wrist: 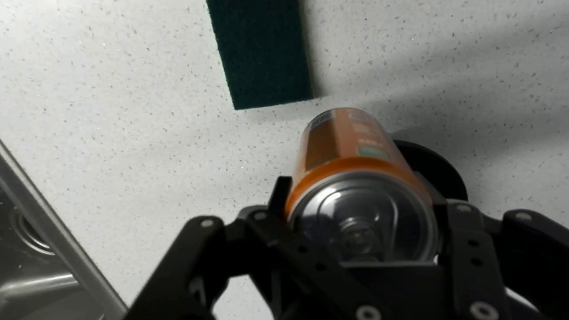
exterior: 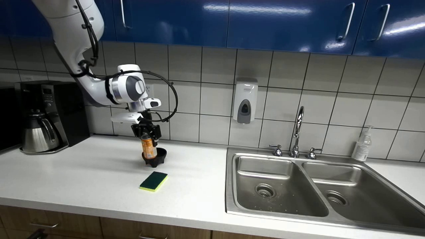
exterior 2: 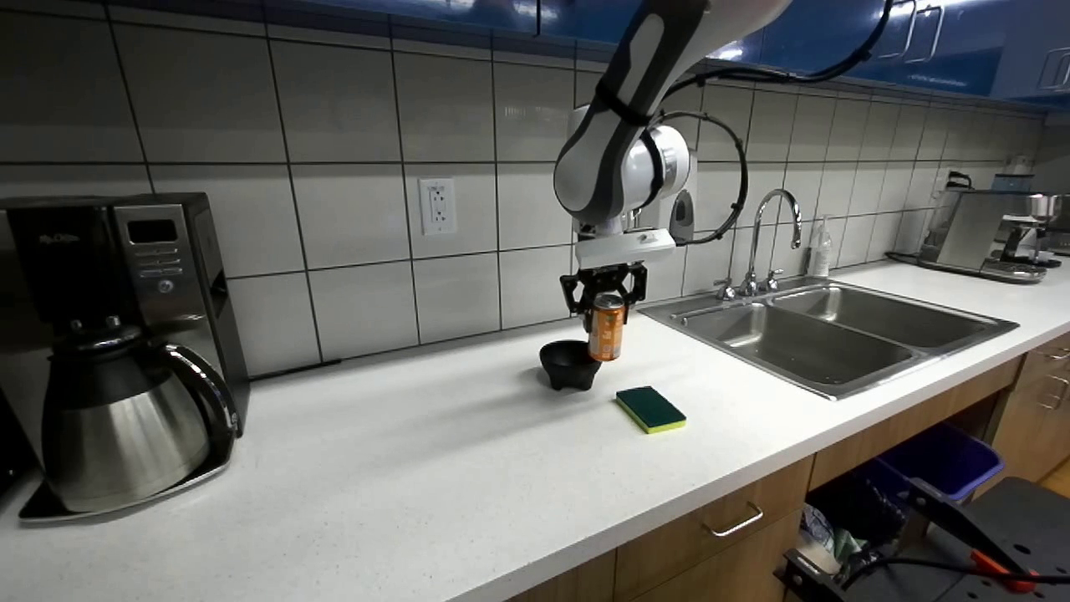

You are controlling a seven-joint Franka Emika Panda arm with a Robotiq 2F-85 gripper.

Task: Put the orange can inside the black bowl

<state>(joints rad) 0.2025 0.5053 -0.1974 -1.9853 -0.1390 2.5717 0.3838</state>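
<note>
The orange can (exterior: 149,148) is upright or nearly so, with its silvery top up, and hangs from my gripper (exterior: 148,136). It also shows in an exterior view (exterior 2: 607,330) and the wrist view (wrist: 351,138). The gripper (exterior 2: 607,313) is shut on the can's upper part, one finger on each side. The black bowl (exterior 2: 570,365) stands on the counter; the can's base is by its rim, overlapping its right side there. In an exterior view the can covers the left part of the bowl (exterior: 156,161). In the wrist view the can hides most of the bowl (wrist: 438,171).
A green and yellow sponge (exterior 2: 650,409) lies on the white counter (exterior 2: 401,468) near the bowl; it also shows in the wrist view (wrist: 266,53). A steel double sink (exterior: 279,186) is to one side, a coffee maker (exterior: 49,113) to the other. A tiled wall (exterior: 186,99) stands behind.
</note>
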